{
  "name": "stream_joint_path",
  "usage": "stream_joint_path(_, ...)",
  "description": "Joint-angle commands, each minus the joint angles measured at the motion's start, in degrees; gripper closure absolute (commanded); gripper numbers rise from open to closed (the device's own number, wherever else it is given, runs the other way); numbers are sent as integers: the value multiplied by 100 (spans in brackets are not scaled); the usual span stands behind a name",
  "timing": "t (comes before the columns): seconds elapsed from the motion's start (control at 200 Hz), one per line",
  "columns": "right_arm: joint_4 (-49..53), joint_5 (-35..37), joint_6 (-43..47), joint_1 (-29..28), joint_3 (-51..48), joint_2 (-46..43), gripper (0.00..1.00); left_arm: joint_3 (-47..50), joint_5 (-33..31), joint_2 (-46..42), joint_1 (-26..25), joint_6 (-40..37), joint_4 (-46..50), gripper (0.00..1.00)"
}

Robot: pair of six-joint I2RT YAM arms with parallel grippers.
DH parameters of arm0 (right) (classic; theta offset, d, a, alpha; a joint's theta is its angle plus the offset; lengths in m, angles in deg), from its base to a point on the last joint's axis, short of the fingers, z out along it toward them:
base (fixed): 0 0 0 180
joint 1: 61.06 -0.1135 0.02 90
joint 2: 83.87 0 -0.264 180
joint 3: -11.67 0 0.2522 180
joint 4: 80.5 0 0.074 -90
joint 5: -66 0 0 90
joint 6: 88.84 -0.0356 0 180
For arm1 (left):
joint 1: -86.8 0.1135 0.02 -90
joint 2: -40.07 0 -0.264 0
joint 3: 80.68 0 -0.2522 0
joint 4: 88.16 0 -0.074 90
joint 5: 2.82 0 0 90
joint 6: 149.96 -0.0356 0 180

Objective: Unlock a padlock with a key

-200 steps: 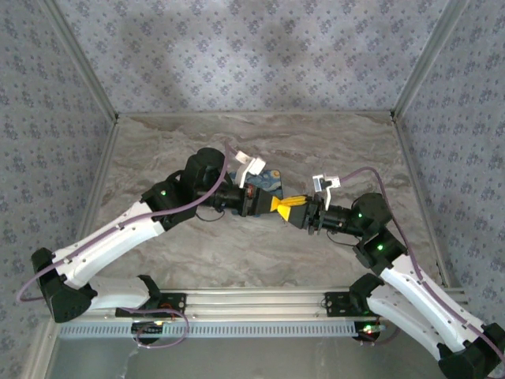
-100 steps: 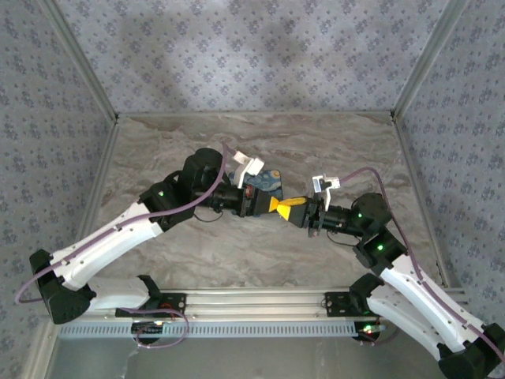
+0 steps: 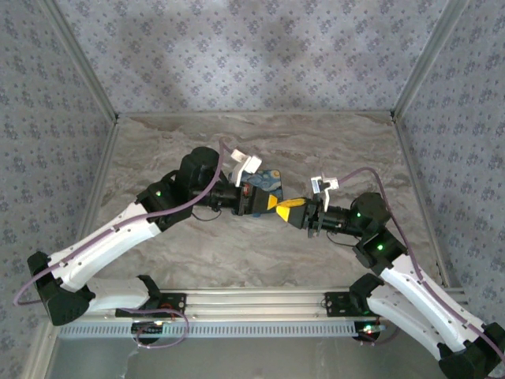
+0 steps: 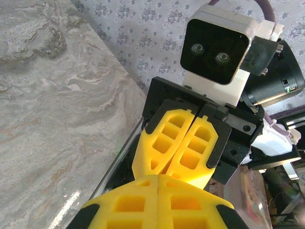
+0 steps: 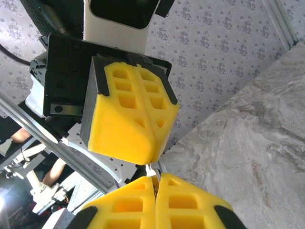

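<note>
We are holding our left claw (image 3: 271,203) and right claw (image 3: 286,210) clenched tip to tip just beside the blue box (image 3: 268,182), the padlock too tiny to make out between them, and are risking a skewed push twisting it or the key loose.

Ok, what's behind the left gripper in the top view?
The blue printed box shows an edge just beyond the left gripper. The gripper covers the rest of it, and anything pinched in its shut fingers is hidden too.
</note>
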Motion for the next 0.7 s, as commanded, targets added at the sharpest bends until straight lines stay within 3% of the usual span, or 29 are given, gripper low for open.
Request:
stream_joint_path(0.0, 2, -104, 40, -45, 174, -73, 100, -48, 140, -79, 27, 21, -389, 100)
stream_joint_path(0.335, 172, 47, 231, -43, 226, -162, 100, -51, 76, 7, 19, -22, -305, 100)
stream_joint_path(0.365, 276, 108, 273, -45, 236, -171, 100, -41, -5, -21, 37, -18, -273, 88)
stream_joint_path(0.415, 452, 208, 295, -30, 236, -188, 100, -12, -233, -101, 91, -18, -191, 61)
stream_joint_path(0.49, 576, 311, 295, 45, 219, -207, 100, 159, -565, -320, 183, -1, -204, 33)
stream_joint_path(0.615, 1052, 671, 604, 222, 331, -212, 100, 498, -1169, -711, 285, 45, -96, 23)
stream_joint_path(0.695, 1624, 1087, 967, 356, 579, -111, 100, 780, -1527, -894, 282, 50, 47, 22)
